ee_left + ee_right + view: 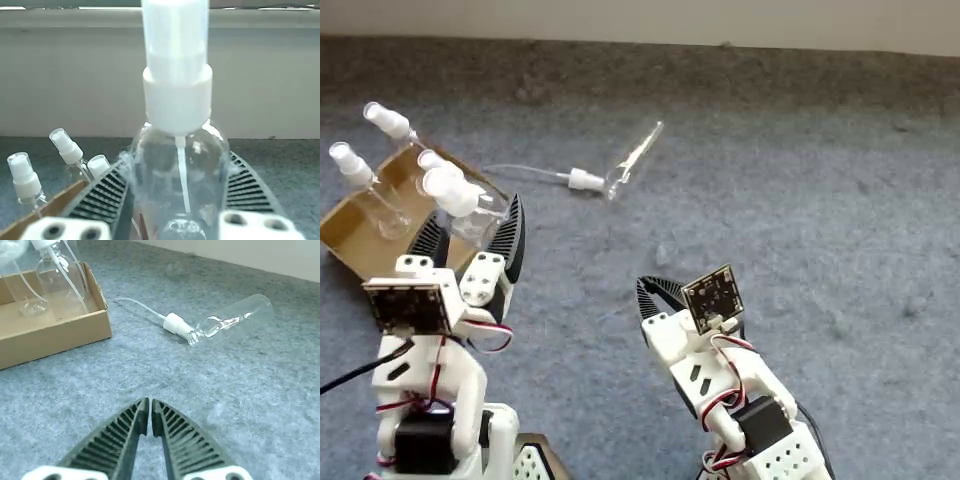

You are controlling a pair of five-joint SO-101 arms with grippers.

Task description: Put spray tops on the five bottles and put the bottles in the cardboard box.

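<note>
- The left gripper (470, 218) has its fingers (102, 192) clamped on either side of a clear bottle (180, 170). The bottle is held upright, with its spray top (175, 75) already fitted. My guess is that upright is chosen so the bottle can go down to stand in the box instead of lying flat.
- The held bottle is at the side of the cardboard box (355, 235) nearest the middle of the bench. Its base is above the box floor, not touching it.
- 3 capped bottles (22, 175) already stand in the box, just beside the held one, some of them leaning. With the held one, that makes 4 of 5 topped.
- The 5th bottle (235, 317) lies on its side on the grey bench (820, 250), well apart from the box.
- Its loose spray top (177, 325) lies right at the bottle's mouth. The dip tube (140, 305) trails away from the bottle toward the box, so the top is not fitted.
- The right gripper (150, 422) sits low over the bench, fingers pressed together on nothing. It points toward the loose bottle and top, likely placed to take them next.
- The leaning tops crowd the box, so lowering the held bottle risks knocking a neighbour.
- The loose top probably needs turning round before its tube can enter the neck.
</note>
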